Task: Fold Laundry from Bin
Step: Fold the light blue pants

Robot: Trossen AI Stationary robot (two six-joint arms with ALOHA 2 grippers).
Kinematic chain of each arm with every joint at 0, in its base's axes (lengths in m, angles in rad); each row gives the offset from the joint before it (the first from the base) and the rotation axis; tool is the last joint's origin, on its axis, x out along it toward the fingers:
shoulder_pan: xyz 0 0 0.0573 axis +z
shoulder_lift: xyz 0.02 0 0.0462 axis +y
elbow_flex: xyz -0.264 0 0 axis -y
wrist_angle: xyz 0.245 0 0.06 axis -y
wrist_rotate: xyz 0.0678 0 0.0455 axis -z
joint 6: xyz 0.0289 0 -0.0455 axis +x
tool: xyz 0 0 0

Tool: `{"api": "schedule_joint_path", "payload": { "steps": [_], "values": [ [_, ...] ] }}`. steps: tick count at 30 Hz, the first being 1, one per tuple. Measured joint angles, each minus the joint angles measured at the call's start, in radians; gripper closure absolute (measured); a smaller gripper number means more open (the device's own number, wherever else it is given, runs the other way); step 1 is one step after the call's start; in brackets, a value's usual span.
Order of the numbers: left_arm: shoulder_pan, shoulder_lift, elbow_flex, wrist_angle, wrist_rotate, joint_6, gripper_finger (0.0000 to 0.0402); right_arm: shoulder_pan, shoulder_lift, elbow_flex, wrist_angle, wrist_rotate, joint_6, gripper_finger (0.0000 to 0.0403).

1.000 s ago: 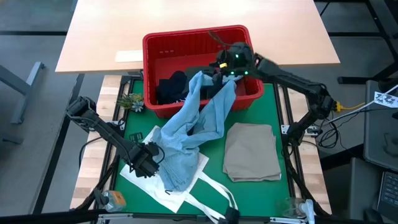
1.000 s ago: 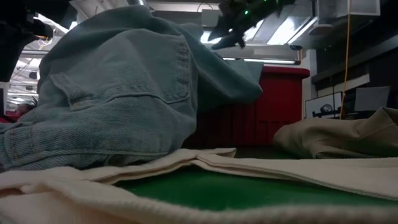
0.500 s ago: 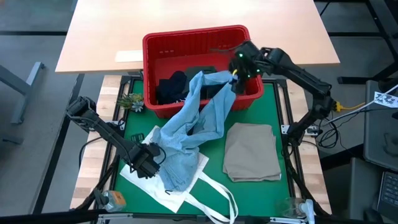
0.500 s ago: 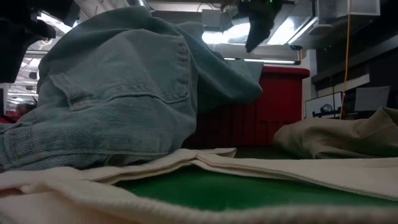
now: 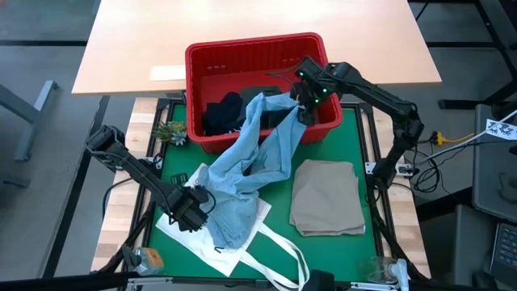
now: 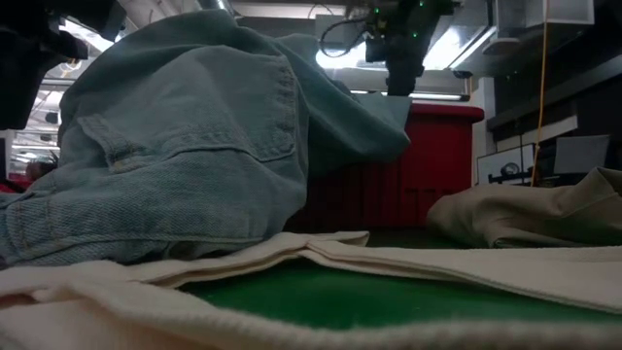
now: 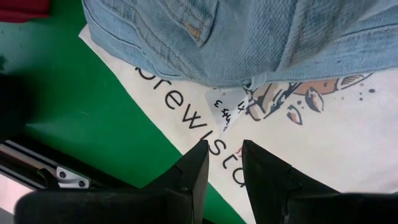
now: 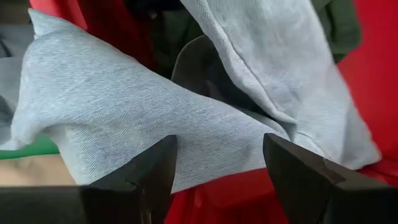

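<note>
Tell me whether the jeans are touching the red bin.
Touching. In the high view the jeans drape over the bin's front rim, one leg lying inside; the right wrist view shows denim resting on the red wall.

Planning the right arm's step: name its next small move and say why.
Probably lower the open right gripper onto the jeans leg draped over the bin rim and close. Its fingers straddle the denim without gripping it, and that leg end is still in the bin.

A green table (image 5: 363, 141) carries a red bin (image 5: 254, 56) at its far edge, blue jeans (image 5: 242, 174) spilling from the bin onto the mat, a folded beige cloth (image 5: 327, 198) to the right, and a white tote bag (image 5: 242, 238) beneath the jeans at the near edge.
</note>
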Motion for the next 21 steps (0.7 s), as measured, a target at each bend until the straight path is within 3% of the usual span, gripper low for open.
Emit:
{"api": "schedule_joint_path", "payload": {
  "steps": [8,16,21],
  "values": [
    [0.0,0.0,0.0,0.014,0.0,0.0,0.0309,-0.068,0.006,-0.001,-0.028,-0.243,0.079,0.0162],
    [0.0,0.0,0.0,0.02,0.0,0.0,0.0309,-0.07,0.006,-0.001,-0.084,-0.283,0.088,0.0165],
    [0.0,0.0,0.0,0.02,0.0,0.0,0.0309,-0.071,0.006,-0.001,-0.085,-0.286,0.088,0.0203]
  ]
}}
